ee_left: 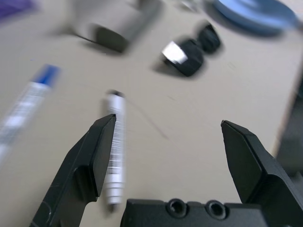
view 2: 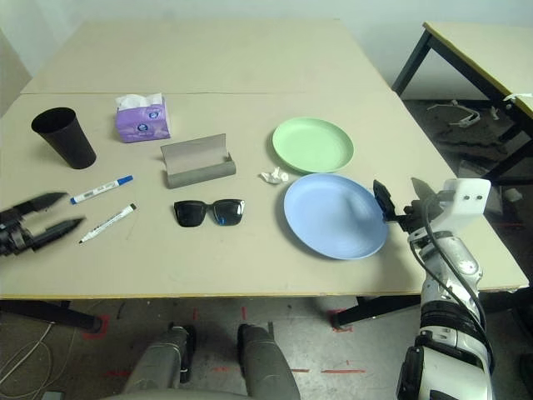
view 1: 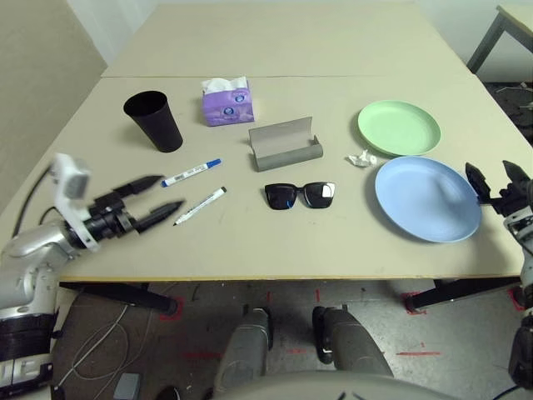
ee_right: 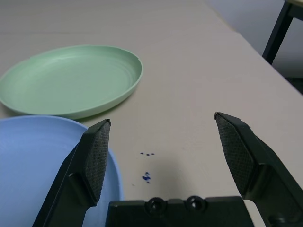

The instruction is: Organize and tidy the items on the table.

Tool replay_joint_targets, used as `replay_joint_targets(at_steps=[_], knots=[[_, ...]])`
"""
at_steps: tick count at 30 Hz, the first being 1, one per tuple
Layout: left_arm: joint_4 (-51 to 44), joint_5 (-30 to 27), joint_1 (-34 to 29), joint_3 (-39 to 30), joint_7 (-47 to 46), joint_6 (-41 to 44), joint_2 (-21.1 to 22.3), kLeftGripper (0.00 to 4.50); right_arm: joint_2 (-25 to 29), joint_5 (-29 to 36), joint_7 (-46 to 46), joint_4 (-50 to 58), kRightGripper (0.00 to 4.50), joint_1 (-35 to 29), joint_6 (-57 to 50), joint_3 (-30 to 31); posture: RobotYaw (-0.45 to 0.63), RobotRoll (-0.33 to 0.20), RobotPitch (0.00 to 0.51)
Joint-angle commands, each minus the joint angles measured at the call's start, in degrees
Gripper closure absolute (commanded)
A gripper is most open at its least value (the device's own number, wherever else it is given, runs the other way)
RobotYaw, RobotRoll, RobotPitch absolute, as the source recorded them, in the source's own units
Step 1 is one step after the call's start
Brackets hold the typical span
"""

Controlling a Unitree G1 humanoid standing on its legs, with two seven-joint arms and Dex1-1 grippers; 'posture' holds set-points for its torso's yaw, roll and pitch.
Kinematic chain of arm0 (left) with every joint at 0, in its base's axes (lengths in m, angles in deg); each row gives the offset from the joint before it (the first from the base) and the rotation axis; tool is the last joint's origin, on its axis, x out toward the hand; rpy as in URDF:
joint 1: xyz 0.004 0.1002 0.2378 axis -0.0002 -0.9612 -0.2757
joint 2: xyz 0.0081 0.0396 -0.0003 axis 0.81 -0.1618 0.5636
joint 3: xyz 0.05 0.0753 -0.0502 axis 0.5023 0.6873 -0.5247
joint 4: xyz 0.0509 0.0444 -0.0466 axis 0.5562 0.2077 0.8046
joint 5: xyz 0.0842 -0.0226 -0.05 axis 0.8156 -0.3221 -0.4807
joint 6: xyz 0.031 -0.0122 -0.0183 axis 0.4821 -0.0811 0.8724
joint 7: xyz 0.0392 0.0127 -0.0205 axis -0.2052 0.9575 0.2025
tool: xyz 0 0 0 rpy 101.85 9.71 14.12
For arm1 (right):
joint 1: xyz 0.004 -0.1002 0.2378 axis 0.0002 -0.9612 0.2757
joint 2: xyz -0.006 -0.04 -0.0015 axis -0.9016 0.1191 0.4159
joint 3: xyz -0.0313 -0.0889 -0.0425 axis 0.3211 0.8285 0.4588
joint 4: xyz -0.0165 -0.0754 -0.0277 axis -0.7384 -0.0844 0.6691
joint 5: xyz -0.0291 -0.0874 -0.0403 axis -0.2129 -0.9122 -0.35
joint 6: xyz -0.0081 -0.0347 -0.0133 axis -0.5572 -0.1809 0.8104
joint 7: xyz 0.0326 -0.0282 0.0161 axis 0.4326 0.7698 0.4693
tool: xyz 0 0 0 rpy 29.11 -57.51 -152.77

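My left gripper [view 1: 158, 198] stands open just left of the two white markers, the blue-capped one [view 1: 191, 172] and the black-capped one [view 1: 200, 206]. In the left wrist view the black-capped marker [ee_left: 115, 142] lies beside one finger. The black sunglasses [view 1: 301, 195] lie mid-table, below the open grey glasses case [view 1: 285, 144]. A black cup [view 1: 155, 122] stands at the back left. The green plate [view 1: 399, 127] and the blue plate [view 1: 427, 197] sit on the right, a white tissue wad [view 1: 361, 158] between them. My right gripper [view 2: 398, 199] is open beside the blue plate's right edge.
A purple tissue box [view 1: 226, 102] stands behind the case. The pale table [view 1: 275, 242] has a seam across its far part. A small grey-legged table [view 2: 479, 50] stands at the far right, with cables on the floor below.
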Motion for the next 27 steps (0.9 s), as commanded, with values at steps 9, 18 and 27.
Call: replay_joint_targets(at_steps=[9, 18, 27], knots=[[6.81, 4.07, 9.23, 3.58, 1.39, -5.93, -2.9, 0.0, 7.53, 3.66, 8.78, 17.82, 0.02, -9.09, -27.02, 2.06, -0.2, 0.0, 0.171], [5.86, 4.18, 8.65, 2.92, -0.55, -6.84, -3.93, 0.0, 7.87, 4.88, 13.33, 21.46, 0.02, -9.74, -40.2, 5.07, -0.17, 0.0, 0.182], [-0.19, 4.17, 5.21, 2.94, -0.49, -7.6, -2.8, 0.0, 9.01, 4.23, 17.73, 21.88, 0.4, -6.09, -50.27, 10.28, -0.12, 0.0, 0.185]])
